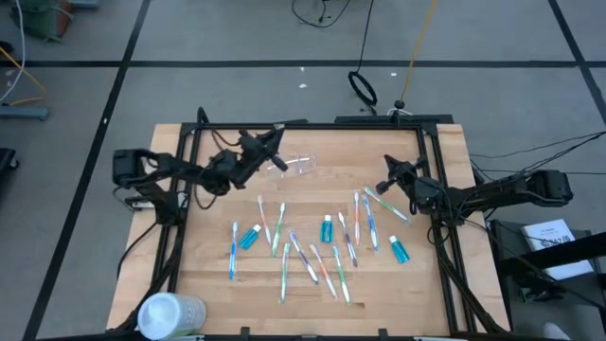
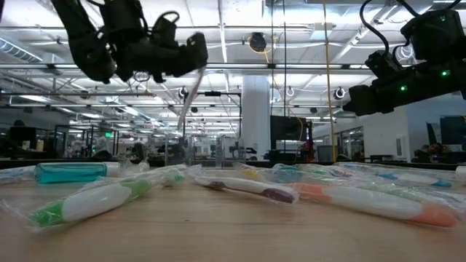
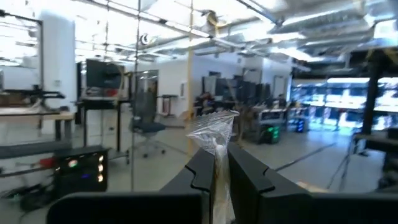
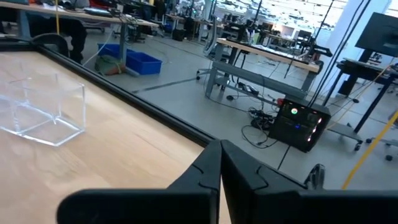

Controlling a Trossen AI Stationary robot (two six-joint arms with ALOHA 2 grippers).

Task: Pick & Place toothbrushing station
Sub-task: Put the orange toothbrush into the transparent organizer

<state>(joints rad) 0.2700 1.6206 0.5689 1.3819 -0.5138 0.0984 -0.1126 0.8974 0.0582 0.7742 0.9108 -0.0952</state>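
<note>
Several wrapped pastel toothbrushes (image 1: 312, 248) and three teal toothpaste tubes (image 1: 328, 227) lie flat and scattered on the wooden table (image 1: 208, 284). The clear plastic cup (image 1: 301, 165) lies on the table toward its far edge and also shows in the right wrist view (image 4: 43, 112). My left gripper (image 1: 275, 142) hovers at the cup's left side, shut on a wrapped toothbrush (image 2: 186, 102). Over the table's right side my right gripper (image 1: 386, 183) is shut with nothing in it (image 4: 221, 163). My left gripper pinches the toothbrush in its clear wrapper between the two fingers (image 3: 249, 180). The wrapper's crinkled end (image 3: 214, 127) sticks out past the fingertips. The rest of the brush (image 2: 182, 120) hangs slanting below the gripper, clear of the table.
A bigger white cylindrical container (image 1: 170, 313) lies at the table's near left corner. A black frame (image 1: 312, 123) runs along the table's far edge and sides. Bare wood lies between the cup and the scattered brushes.
</note>
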